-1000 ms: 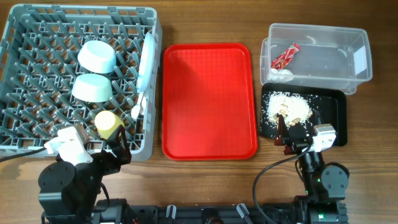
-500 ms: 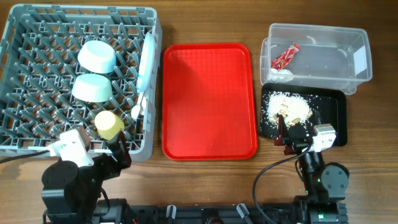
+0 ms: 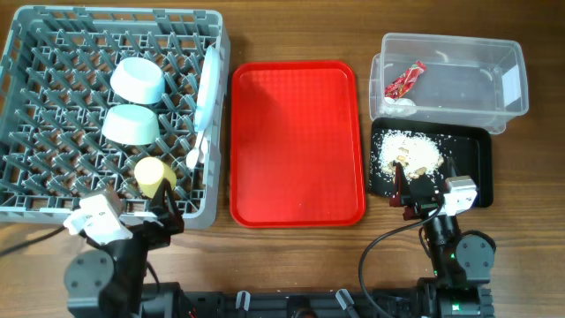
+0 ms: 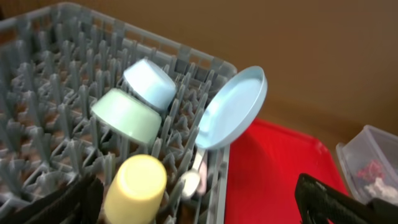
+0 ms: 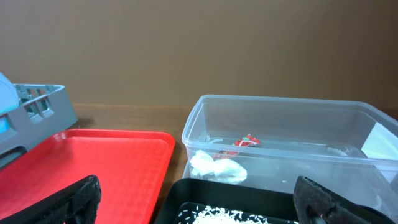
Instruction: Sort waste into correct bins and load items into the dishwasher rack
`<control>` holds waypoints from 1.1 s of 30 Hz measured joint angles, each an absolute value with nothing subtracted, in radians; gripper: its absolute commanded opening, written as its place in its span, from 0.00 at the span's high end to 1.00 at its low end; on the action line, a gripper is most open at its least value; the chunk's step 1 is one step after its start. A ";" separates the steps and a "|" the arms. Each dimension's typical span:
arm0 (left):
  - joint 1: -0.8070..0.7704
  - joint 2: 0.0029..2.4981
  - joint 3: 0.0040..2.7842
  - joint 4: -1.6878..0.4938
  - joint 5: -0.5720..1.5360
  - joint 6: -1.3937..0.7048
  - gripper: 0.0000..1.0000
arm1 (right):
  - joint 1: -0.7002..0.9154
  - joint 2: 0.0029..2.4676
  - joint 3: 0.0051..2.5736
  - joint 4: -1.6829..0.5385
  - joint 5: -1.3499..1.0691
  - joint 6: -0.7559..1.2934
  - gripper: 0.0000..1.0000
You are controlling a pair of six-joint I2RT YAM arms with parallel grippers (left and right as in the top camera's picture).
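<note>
Yellow cup (image 3: 154, 176) sits in the dishwasher rack's (image 3: 35, 35) near-right corner, just beyond the left gripper (image 3: 159, 212), whose fingers are apart and empty. Right gripper (image 3: 422, 178) is well apart, fingers likewise spread and empty.

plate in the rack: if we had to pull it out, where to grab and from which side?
Pinch the upper rim of the plate, coming from above, one finger on each face. It stands on edge, slightly tilted, between pegs of the rack, so only that thin top edge is free.
</note>
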State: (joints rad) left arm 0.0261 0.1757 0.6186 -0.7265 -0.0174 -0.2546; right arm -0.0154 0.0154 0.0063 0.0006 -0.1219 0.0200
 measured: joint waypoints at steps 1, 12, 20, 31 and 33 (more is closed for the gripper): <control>0.026 0.153 0.584 -0.681 -0.009 -0.244 0.00 | -0.015 0.015 0.006 0.001 -0.122 0.020 0.00; 0.026 0.017 0.208 -0.117 0.051 -0.187 0.00 | -0.015 0.015 0.006 0.001 -0.122 0.020 0.00; 0.026 0.014 0.080 0.154 0.054 -0.139 0.00 | -0.015 0.015 0.006 0.001 -0.122 0.020 0.00; 0.026 0.014 0.010 -0.026 0.064 -0.108 0.00 | -0.015 0.015 0.006 0.001 -0.122 0.020 0.00; 0.026 0.015 0.009 -0.064 0.075 -0.105 0.00 | -0.015 0.015 0.006 0.001 -0.122 0.020 0.00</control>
State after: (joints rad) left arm 0.0261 0.0154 0.0086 -0.0635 0.0746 -0.1055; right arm -0.0154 0.0154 0.0063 0.0006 -0.1219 0.0200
